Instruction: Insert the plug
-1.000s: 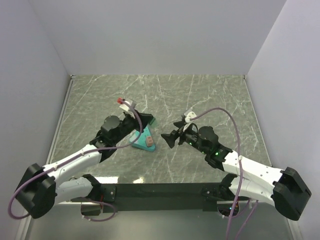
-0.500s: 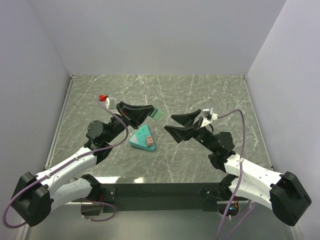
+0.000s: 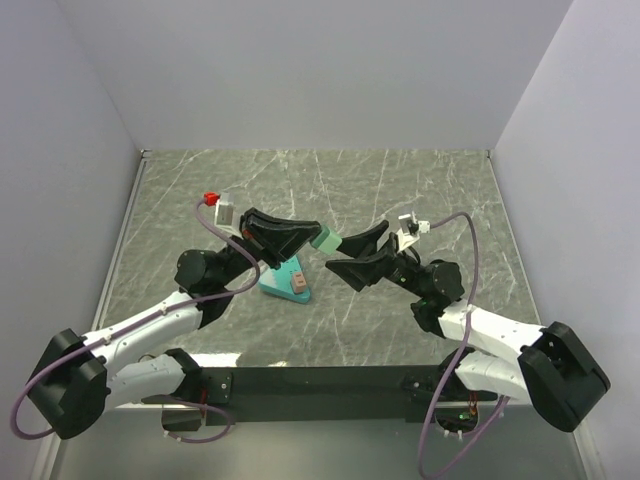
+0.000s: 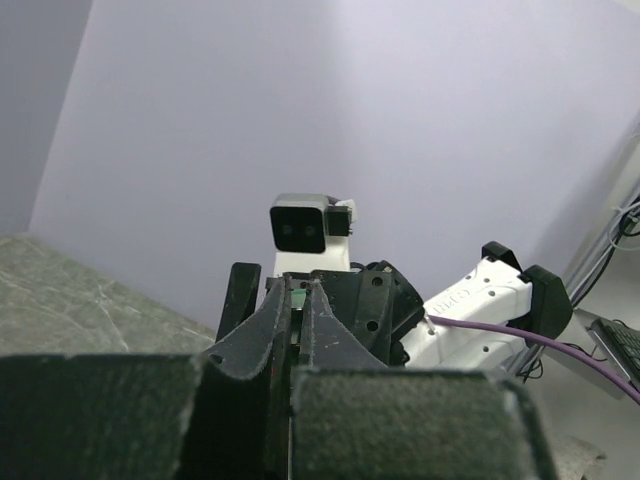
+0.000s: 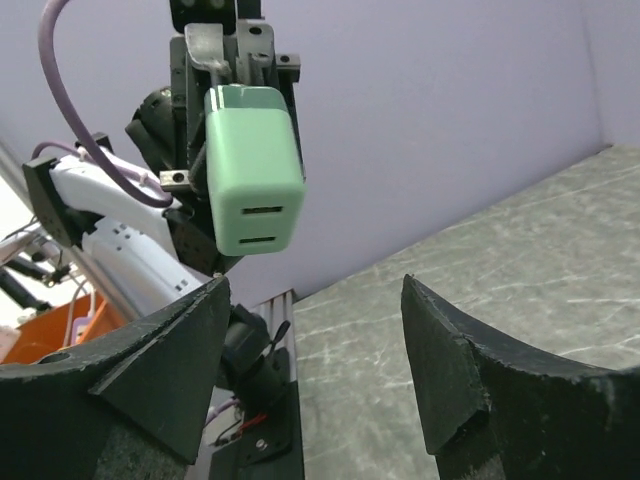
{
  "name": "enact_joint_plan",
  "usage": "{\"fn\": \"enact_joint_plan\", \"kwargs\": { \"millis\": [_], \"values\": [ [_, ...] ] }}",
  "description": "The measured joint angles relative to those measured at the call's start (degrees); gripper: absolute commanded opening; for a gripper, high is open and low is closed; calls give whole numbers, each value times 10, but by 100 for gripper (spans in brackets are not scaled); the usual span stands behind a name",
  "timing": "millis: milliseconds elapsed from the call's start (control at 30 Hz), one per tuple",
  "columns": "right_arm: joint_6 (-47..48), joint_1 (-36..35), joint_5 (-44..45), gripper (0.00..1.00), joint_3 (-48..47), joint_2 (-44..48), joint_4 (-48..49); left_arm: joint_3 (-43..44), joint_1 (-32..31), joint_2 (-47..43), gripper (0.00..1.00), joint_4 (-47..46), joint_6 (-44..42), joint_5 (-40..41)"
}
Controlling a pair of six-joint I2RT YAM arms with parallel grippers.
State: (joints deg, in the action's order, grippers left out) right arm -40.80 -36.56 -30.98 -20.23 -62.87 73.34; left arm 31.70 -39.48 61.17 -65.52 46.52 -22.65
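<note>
My left gripper (image 3: 312, 235) is shut on a small green plug (image 3: 326, 240) and holds it up above the table. In the left wrist view only a green sliver of the plug (image 4: 297, 296) shows between the shut fingers (image 4: 262, 325). My right gripper (image 3: 338, 256) is open and empty, facing the plug at close range. In the right wrist view the plug (image 5: 253, 170) hangs above and left of the gap of my right gripper (image 5: 315, 290), its two-slot face turned to the camera. A teal wedge-shaped socket block (image 3: 287, 280) lies on the table below both grippers.
The marble table (image 3: 420, 190) is walled by plain panels at the back and sides. Purple cables (image 3: 470, 250) loop off both wrists. A black bar (image 3: 320, 380) runs along the near edge between the arm bases.
Both grippers have risen from the table by the teal block. The left one has carried the green plug up and to the right, the right one has turned to face it.
</note>
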Motion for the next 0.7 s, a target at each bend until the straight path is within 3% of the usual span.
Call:
{"fn": "enact_joint_plan", "kwargs": {
  "millis": [700],
  "values": [
    [-15, 1, -29, 73, 0, 27, 9, -13, -18, 7, 0, -35, 10, 9]
  ]
}}
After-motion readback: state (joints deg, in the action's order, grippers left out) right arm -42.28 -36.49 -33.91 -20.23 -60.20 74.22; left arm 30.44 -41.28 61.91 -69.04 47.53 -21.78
